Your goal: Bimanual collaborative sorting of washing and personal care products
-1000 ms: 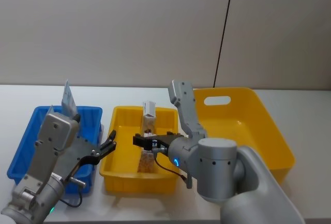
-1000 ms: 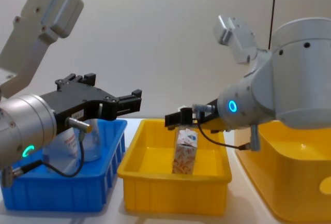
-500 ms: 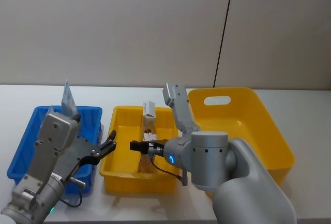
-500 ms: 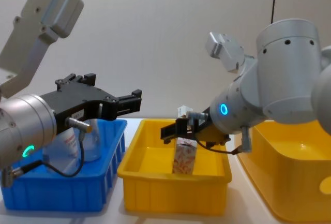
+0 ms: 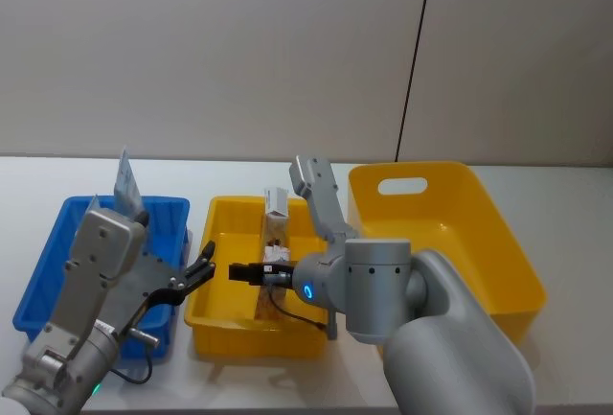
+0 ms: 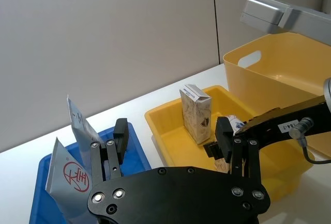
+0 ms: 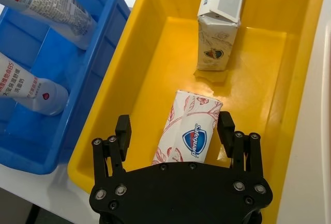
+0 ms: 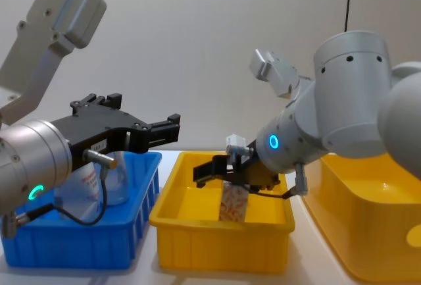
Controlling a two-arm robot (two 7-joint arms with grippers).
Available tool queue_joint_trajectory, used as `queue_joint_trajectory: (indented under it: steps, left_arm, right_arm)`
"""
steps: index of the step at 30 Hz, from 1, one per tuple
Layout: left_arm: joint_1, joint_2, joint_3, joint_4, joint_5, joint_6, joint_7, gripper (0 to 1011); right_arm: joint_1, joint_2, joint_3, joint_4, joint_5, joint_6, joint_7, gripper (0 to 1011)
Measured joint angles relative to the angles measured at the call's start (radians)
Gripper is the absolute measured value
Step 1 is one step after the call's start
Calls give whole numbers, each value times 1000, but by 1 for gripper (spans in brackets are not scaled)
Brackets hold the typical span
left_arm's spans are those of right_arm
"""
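Over the small yellow bin (image 7: 147, 53), right gripper (image 7: 175, 125) hung with fingers spread wide and nothing held. Soap pack (image 7: 189, 136) sat in the middle of that bin, directly under and ahead of the fingers. In the right wrist view one finger stood on each side of its narrow width.

Key relation: the pack's long axis ran away from the gripper toward the carton (image 7: 220, 43), slightly skewed, so the closing line cut across the short side. Good for a pinch. Chest view showed the pack (image 8: 231, 206) propped up on end rather than flat, with the right gripper (image 8: 207, 172) just above its top edge. Couldn't tell whether anything was touching; no grip yet by my read.

Carton stood upright at the far end of the same bin, apart from the pack and clear of the fingers.

Left gripper (image 5: 203, 269) hovered near the seam between the blue bin (image 5: 57, 242) and the small yellow bin, also wide open and empty. It was well off the pack, so the right arm was clearly the nearer one. Tubes (image 7: 57, 4) lay in the blue bin.

Judgement: next move needs a short drop along the pack, then a close across its width. Risk is the soft wrapper tipping or sliding if one finger lands first. Big yellow bin (image 5: 479, 233) sat on the right.
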State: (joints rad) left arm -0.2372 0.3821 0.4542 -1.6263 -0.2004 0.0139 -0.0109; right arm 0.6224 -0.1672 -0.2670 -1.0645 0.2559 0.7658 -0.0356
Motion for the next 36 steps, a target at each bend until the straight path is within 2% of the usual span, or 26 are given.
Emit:
queue_joint_trajectory:
  steps: [3,8,11,15,21,25,33,36]
  left_arm:
    - [0,0,0,0,0,0,0,1001]
    - [0,0,0,0,0,0,0,1001]
    - [0,0,0,0,0,0,0,1001]
    - [0,0,0,0,0,0,0,1001]
    - [0,0,0,0,0,0,0,1001]
    - [0,0,0,0,0,0,0,1001]
    - [0,0,0,0,0,0,0,1001]
    - [0,0,0,0,0,0,0,1001]
  right_arm:
    - [8,-3,2,17,1,-5,7,978]
    - [20,-8,8,40,2,-6,13,857]
    - [29,-12,15,55,3,-1,13,753]
    - [36,-16,22,68,3,10,12,663]
    - [43,-22,36,79,4,34,4,445]
    - [43,-24,42,75,4,47,-1,362]
    - [27,-20,44,24,-2,58,-4,325]
    - [16,-15,44,-18,-9,55,-4,311]
